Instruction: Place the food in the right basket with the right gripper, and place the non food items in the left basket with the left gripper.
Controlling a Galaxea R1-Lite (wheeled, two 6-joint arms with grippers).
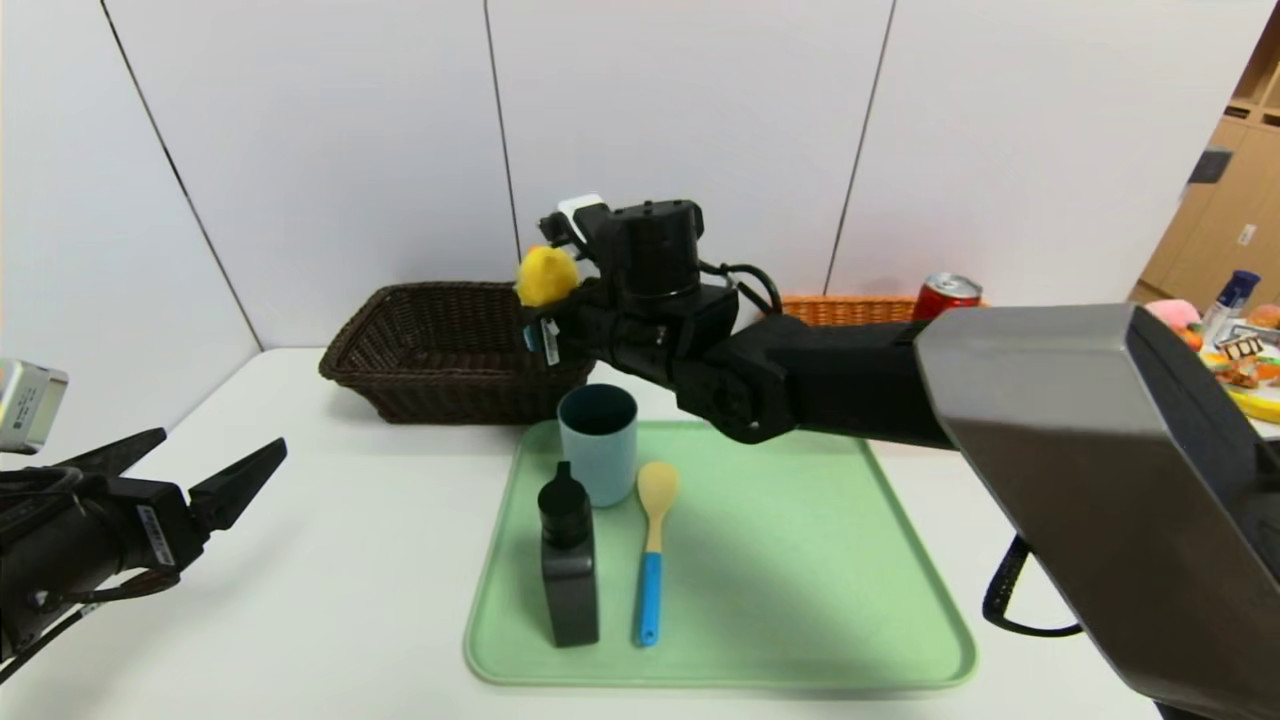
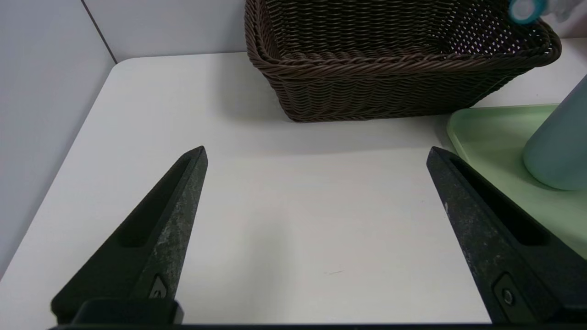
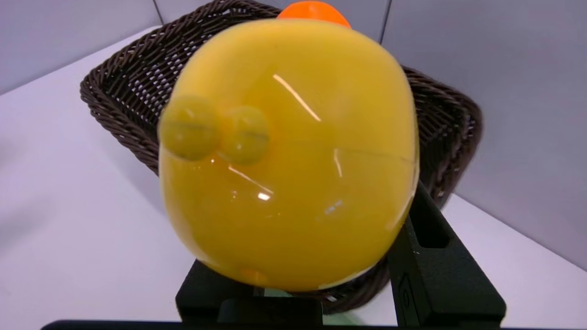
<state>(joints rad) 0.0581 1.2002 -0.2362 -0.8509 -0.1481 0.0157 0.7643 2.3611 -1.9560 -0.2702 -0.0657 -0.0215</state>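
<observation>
Right gripper (image 1: 548, 300) holds yellow duck (image 1: 546, 275) over dark basket (image 1: 440, 350)

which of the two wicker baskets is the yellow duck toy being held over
The dark brown woven wicker basket, on the robot's left. The right gripper holds the yellow duck toy at its near rim; the orange-tan wicker basket sits apart, behind the arm.

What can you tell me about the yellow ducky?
The duck toy is round, glossy yellow and looks like smooth plastic, with an orange bit poking out on its far side and two small yellow bumps on its body. Its wheels cannot be seen. It is up in the air, gripped by the right gripper, whose black fingers press against it. It hangs at the near right corner of the dark brown basket, not yet inside.
</observation>
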